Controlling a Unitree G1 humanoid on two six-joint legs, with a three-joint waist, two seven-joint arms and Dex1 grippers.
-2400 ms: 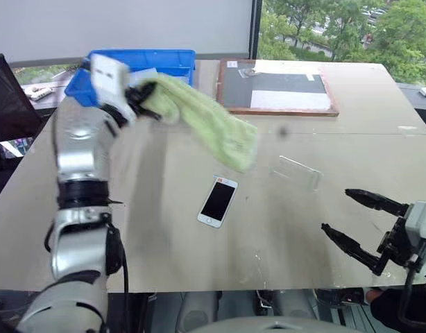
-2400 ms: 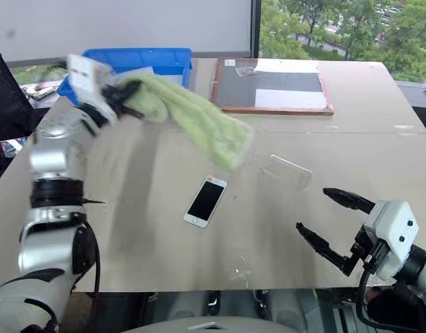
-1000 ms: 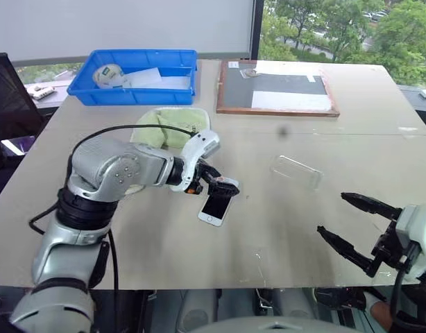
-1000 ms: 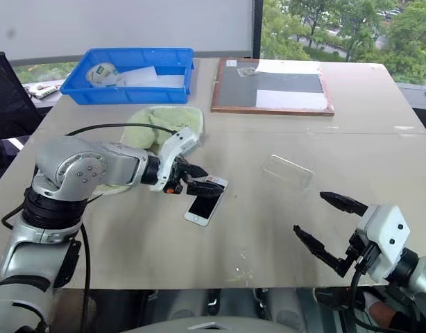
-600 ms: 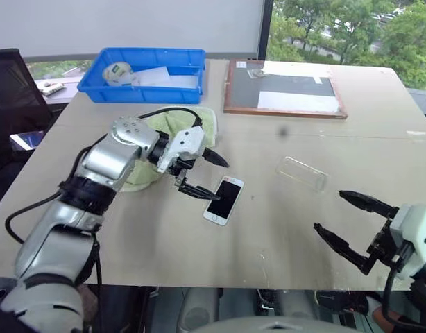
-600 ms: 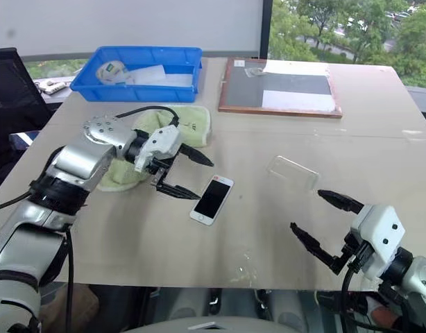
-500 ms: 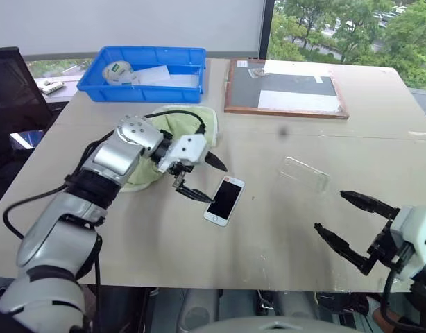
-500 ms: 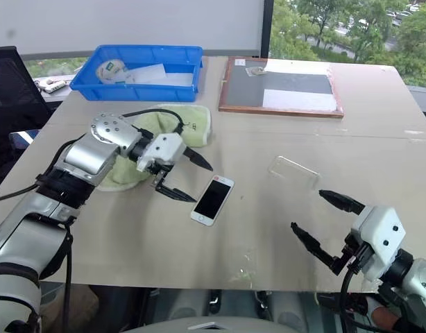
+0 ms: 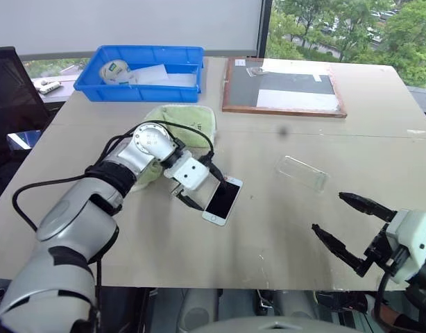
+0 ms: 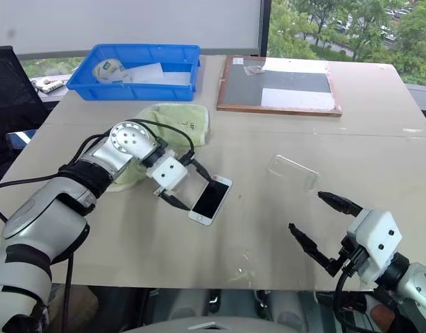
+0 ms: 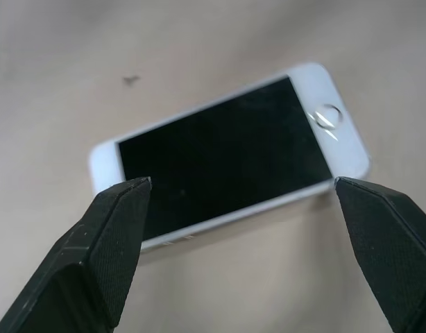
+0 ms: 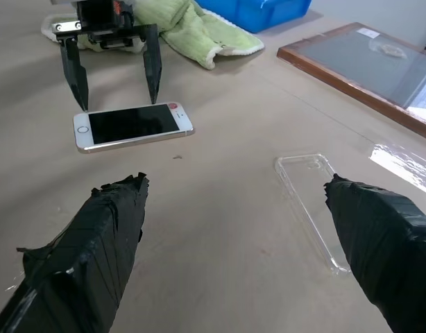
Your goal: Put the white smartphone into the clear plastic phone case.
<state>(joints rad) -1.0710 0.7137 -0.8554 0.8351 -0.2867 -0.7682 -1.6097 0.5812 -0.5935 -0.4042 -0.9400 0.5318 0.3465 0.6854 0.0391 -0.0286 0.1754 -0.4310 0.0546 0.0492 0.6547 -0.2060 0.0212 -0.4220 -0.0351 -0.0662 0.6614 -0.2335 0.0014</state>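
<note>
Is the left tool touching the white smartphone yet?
Apart. Right wrist view: left tool hangs open behind the white smartphone, fingertips close by its far edge, no bare table showing between.

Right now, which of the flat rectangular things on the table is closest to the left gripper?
The white smartphone, lying screen-up right at the open left gripper. The clear plastic phone case and the wood-framed dark board lie farther off.

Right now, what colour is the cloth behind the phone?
Light green; the cloth shows best in the right eye view.
</note>
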